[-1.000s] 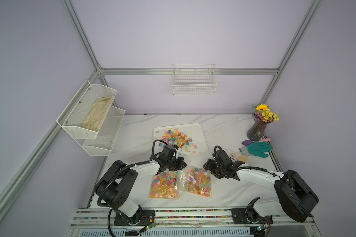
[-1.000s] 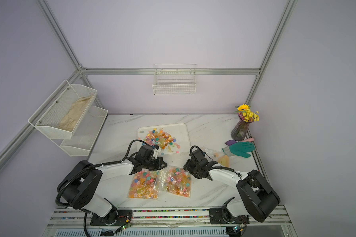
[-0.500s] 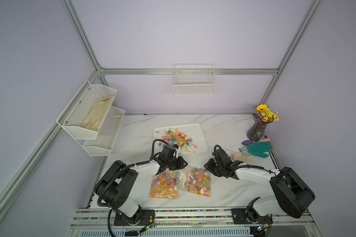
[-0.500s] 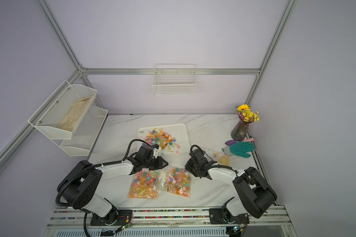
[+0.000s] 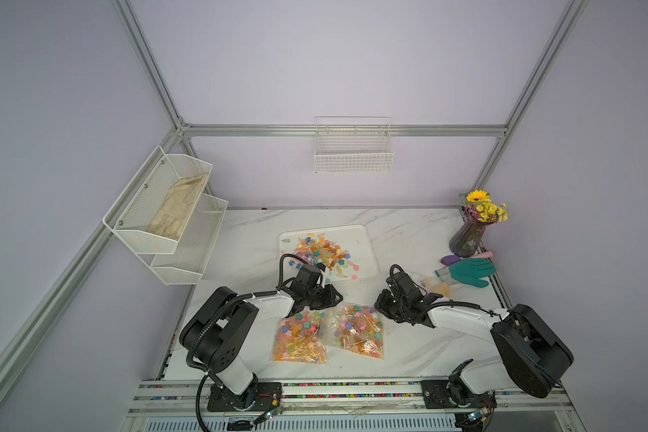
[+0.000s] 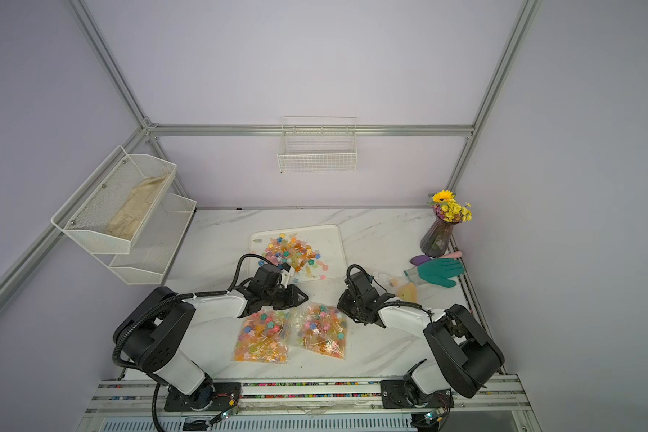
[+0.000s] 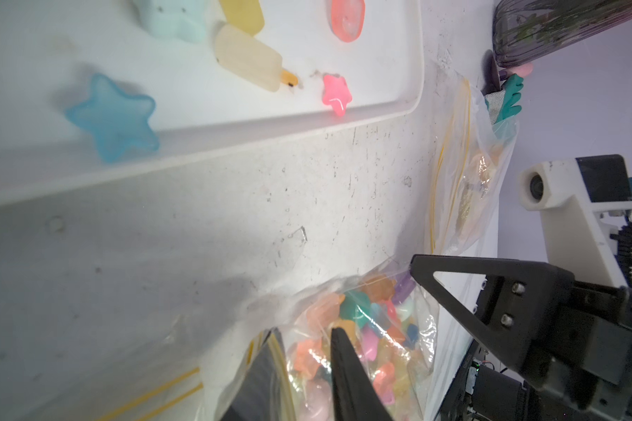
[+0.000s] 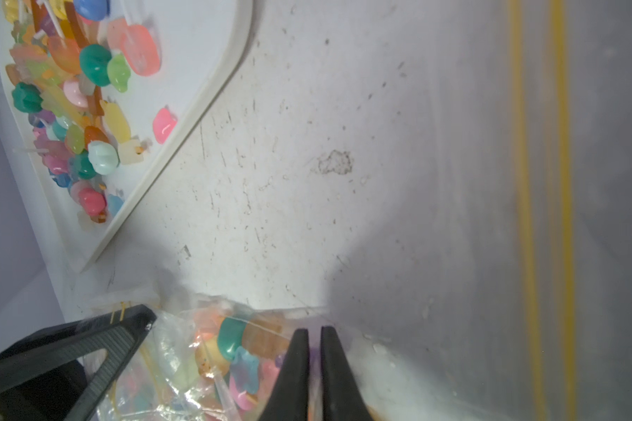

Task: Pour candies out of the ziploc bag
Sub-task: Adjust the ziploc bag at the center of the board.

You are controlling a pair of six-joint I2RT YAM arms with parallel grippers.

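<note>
Currently one load of candies [image 5: 322, 252] lies loose on the tray [image 5: 363, 243]. A third bag [image 7: 464, 175], right of the tray, looks nearly empty. The bag [image 5: 358, 331] and a second bag [image 5: 300, 338], both full, lie on the surface [image 5: 408, 232] in front of the tray. The right jaws are closed on one corner of the bag's tray-side edge. The left jaws stand slightly apart at the other corner, film between them; whether they grip cannot be told. Judged outstanding: lift, tip over the tray, then repeat with the second bag.
</note>
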